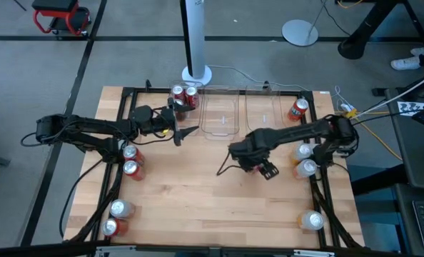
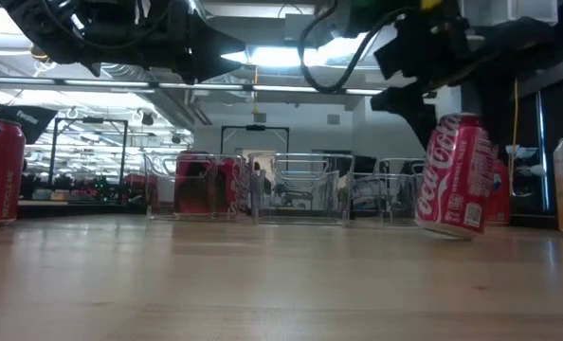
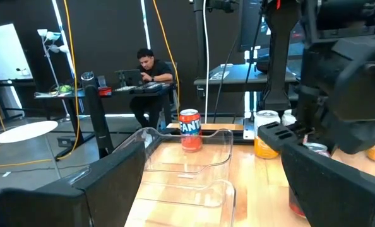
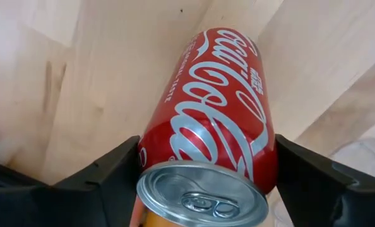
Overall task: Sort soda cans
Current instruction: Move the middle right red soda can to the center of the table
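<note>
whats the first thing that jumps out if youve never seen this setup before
The red Coca-Cola can being released by the right gripper fingers near the table's middle, tilted on the wood. Next, the clear bins along the far edge, the leftmost already holding red cans, with the open left gripper right beside it.

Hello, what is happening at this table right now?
Two robot arms are sorting soda cans. The right tool is letting go of a red Coca-Cola can, tilted on the wood near the table's middle. The left tool hangs open beside the left bin, which holds three red cans. Other cans wait along the edges.
</note>
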